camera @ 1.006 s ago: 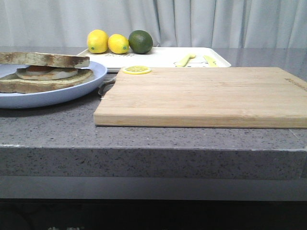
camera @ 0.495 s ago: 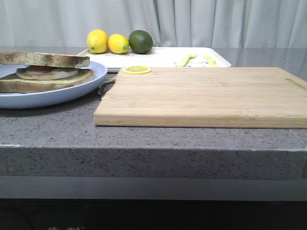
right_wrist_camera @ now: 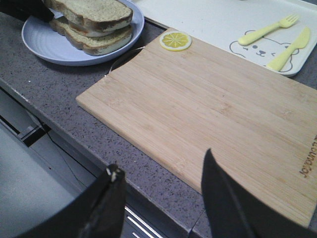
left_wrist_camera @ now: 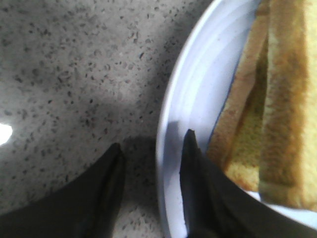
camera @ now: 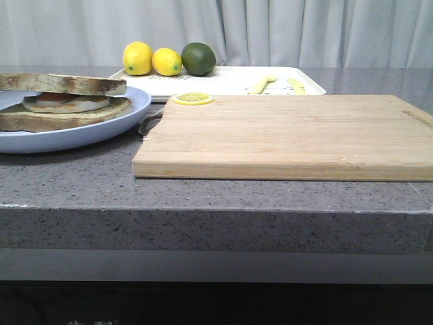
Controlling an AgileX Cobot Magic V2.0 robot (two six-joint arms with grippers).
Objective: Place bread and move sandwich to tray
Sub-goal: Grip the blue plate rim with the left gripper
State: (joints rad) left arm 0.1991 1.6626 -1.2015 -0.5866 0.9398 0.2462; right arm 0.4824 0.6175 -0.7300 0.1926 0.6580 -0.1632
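The left gripper (left_wrist_camera: 153, 141) stands with its jaws apart astride the rim of the blue plate (left_wrist_camera: 198, 94), one finger over the grey counter (left_wrist_camera: 74, 74) just outside the plate, the other inside the rim and close to the sandwich (left_wrist_camera: 242, 134). It has not closed on anything.

Over the last second nothing on the counter has shifted in the front view. The plate sits in the same spot, and the bread (camera: 64, 83) lies flat on top of the egg and lower slice. The placing step looks done, with the lift of the plate apparently next.

The wrist points steeply down at the plate's edge, poised to pinch the rim.

The right gripper (right_wrist_camera: 162, 166), also spread and holding nothing, hovers well away from the plate, above the near edge of the wooden cutting board (right_wrist_camera: 208, 109), angled back toward the plate.

The board lies just beside the plate. The white tray (camera: 230, 80) waits behind the board, farther from the plate, carrying a yellow fork (right_wrist_camera: 267, 30) and knife (right_wrist_camera: 290, 47).
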